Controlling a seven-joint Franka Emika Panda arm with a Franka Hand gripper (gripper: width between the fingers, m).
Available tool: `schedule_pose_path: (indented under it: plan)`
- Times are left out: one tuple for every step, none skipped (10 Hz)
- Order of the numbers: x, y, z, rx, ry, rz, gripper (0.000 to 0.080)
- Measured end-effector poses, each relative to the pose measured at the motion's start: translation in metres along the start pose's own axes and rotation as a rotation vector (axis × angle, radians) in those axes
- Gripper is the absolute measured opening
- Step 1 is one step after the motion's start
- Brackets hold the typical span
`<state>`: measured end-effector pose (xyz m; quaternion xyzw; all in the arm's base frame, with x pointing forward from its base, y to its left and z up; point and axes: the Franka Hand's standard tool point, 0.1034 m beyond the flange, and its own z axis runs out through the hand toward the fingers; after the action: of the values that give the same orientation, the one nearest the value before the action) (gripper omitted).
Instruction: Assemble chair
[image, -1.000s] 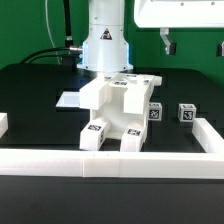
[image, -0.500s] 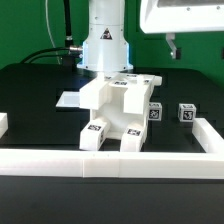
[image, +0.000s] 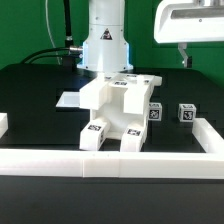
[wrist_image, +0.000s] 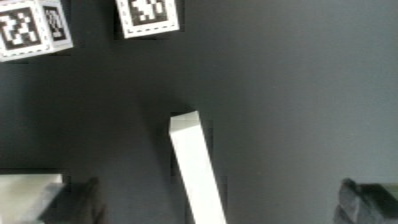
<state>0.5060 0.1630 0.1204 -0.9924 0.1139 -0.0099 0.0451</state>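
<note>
Fingers (image: 183, 56), spread wide, drifted toward the exterior view's right.

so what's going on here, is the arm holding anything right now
No, nothing is held. The gripper hangs open and empty high at the exterior view's right, away from the parts. The blocky white chair stands untouched in the middle of the black table. On the exterior view's right of it a tagged block sits close by, and a second tagged block lies apart, farther out.
</note>
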Motion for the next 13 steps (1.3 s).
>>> schedule_pose_path:
  plan:
    - [-0.005,0.004,0.01,-0.001,0.03,-0.028,0.0649]
    - [-0.013,0.003,0.019,-0.011,0.033,-0.075,0.0649]
    - [-0.011,0.004,0.024,-0.011,0.054,-0.131,0.0649]
    - [-0.009,0.005,0.027,-0.01,0.071,-0.169,0.0649]
    - [-0.009,0.007,0.031,-0.009,0.089,-0.187,0.0649]
    - [-0.009,0.007,0.032,-0.01,0.085,-0.185,0.0649]
    - [-0.009,0.007,0.032,-0.01,0.084,-0.185,0.0649]
    - [-0.01,0.007,0.033,-0.009,0.088,-0.183,0.0649]
    - [-0.013,0.006,0.035,-0.009,0.096,-0.187,0.0649]
    - [-0.017,0.011,0.037,-0.011,0.1,-0.192,0.0649]
    - [-0.025,0.015,0.04,-0.014,0.095,-0.19,0.0649]
    - [-0.03,0.015,0.042,-0.015,0.093,-0.192,0.0649]
    - [-0.029,0.015,0.042,-0.015,0.094,-0.19,0.0649]
